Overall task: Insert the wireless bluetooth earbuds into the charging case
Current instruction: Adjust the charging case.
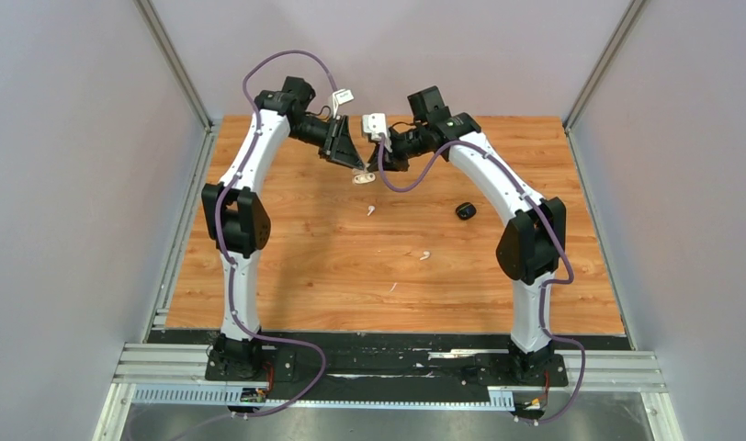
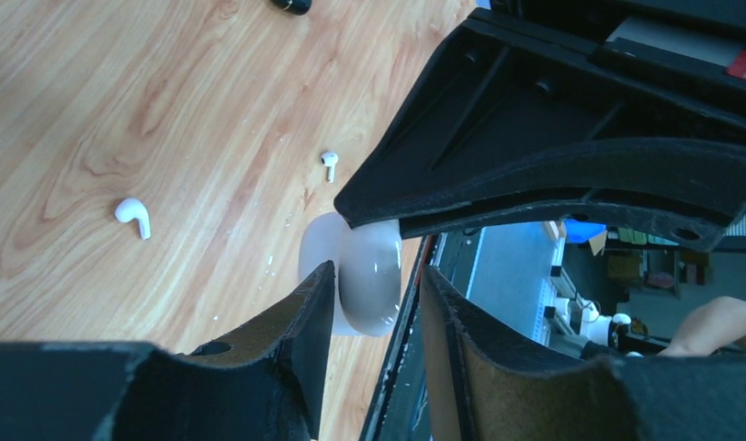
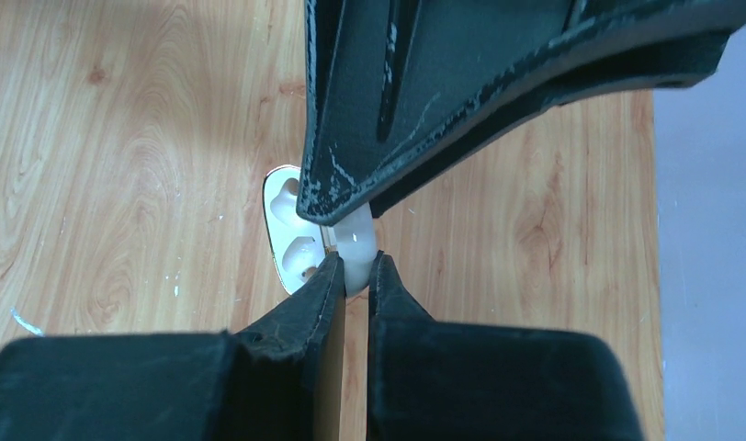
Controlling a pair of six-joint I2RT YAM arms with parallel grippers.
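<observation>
- At the near edge, aluminium rails (image 1: 167,372) carry both arm bases. Pale grey walls (image 1: 75,184) close in the wooden bench (image 1: 259,276) on three sides.
- A white earbud (image 1: 425,255) lies on bare wood at 5 o'clock from the white charging case (image 3: 291,230).
- A second white earbud (image 1: 371,210) lies at 6 o'clock from the case and closer to it.
- A black oval thing (image 1: 466,210) sits on the wood at 4 o'clock from the case, well apart.
- The case is held up in the air over the far half of the bench, lid open, with two white hollows showing in its face.
- The right tool (image 3: 358,259) is pinched nearly closed on the case's thin white lid.
- The left tool (image 2: 378,269) straddles the rounded body, partly open. One finger touches the body and the other stands just clear of it.
</observation>
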